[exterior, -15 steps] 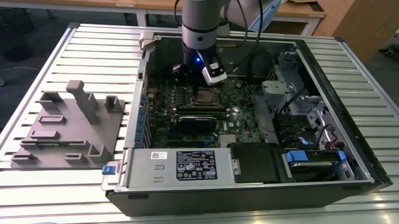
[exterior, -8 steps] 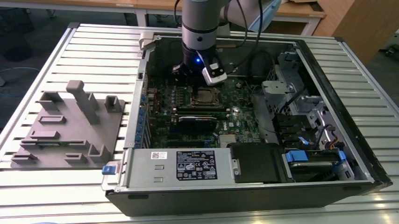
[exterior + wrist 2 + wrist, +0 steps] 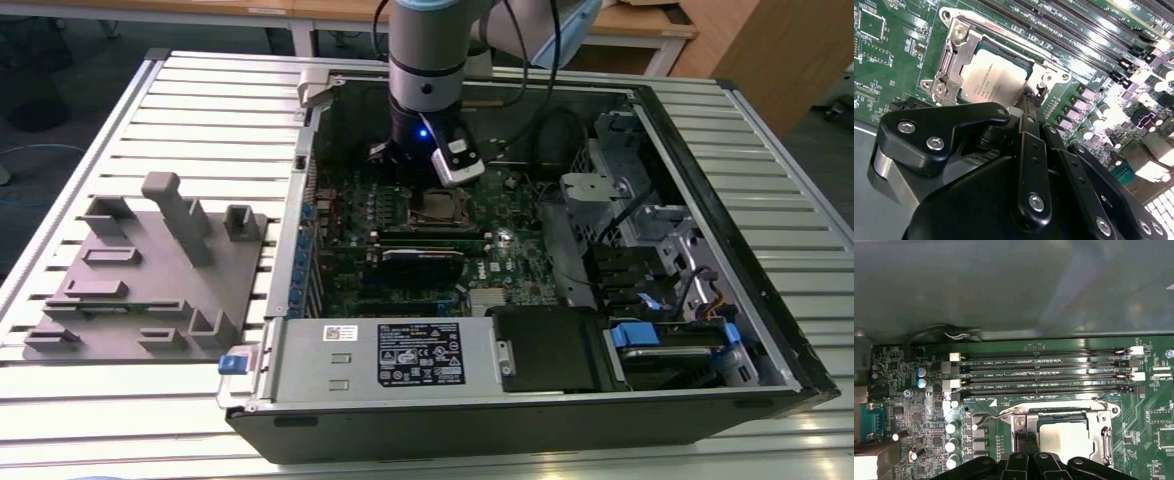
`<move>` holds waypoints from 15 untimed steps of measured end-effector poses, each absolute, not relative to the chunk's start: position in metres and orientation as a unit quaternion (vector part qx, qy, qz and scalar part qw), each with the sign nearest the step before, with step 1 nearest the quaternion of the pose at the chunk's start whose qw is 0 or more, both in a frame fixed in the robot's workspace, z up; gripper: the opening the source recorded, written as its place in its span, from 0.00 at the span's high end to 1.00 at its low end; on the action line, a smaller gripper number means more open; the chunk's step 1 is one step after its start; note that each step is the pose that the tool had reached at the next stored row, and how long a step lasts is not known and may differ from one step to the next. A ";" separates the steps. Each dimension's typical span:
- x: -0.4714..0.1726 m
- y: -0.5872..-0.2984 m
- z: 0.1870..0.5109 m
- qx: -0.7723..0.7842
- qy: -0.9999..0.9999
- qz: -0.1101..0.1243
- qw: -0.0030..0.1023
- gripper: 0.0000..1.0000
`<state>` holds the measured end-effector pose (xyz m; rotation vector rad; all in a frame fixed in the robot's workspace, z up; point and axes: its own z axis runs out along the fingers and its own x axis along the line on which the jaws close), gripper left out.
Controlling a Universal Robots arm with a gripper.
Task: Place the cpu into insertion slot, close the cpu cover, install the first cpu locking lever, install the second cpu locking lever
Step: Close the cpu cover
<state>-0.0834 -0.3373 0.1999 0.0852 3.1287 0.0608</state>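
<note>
- Gripper (image 3: 1026, 437) fingers pressed together in both wrist views. Can't tell if anything thin is pinched between them.
- Fingertips (image 3: 1030, 106) sit right at the edge of the cpu cover (image 3: 955, 54), touching or just above it, can't tell which.
- cpu (image 3: 996, 75) lies flat in the insertion slot (image 3: 439, 210), silver top facing up.
- Cover is down over the chip. Its metal frame rings the chip, and the chip top shows through the square cut-out.
- One locking lever (image 3: 987, 418) is seen in the first wrist view. Its thin wire and hooked end stick out past the socket corner toward a row of capacitors (image 3: 952, 428). Latched or not, can't tell.
- Memory slots (image 3: 1044, 372) run in parallel rows just beside the socket, on the side away from the gripper.
- In the exterior view the arm (image 3: 427, 60) comes down from 12 o'clock into the open PC case (image 3: 747, 200), with the wrist over the socket.
- Black expansion card (image 3: 424, 255) sits at 6 o'clock of the socket, near it.
- Power supply (image 3: 400, 355) is further along at 6 o'clock, against the case's near wall.
- Grey fixture tray (image 3: 147, 270) is at 9 o'clock of the case, apart from it, on the slatted table (image 3: 214, 100).
</note>
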 end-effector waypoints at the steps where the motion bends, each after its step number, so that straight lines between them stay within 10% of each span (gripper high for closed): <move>1: -0.083 -0.337 0.199 0.027 0.999 0.019 0.006 0.90; 15: -0.083 -0.337 0.196 0.027 0.999 0.017 0.005 0.90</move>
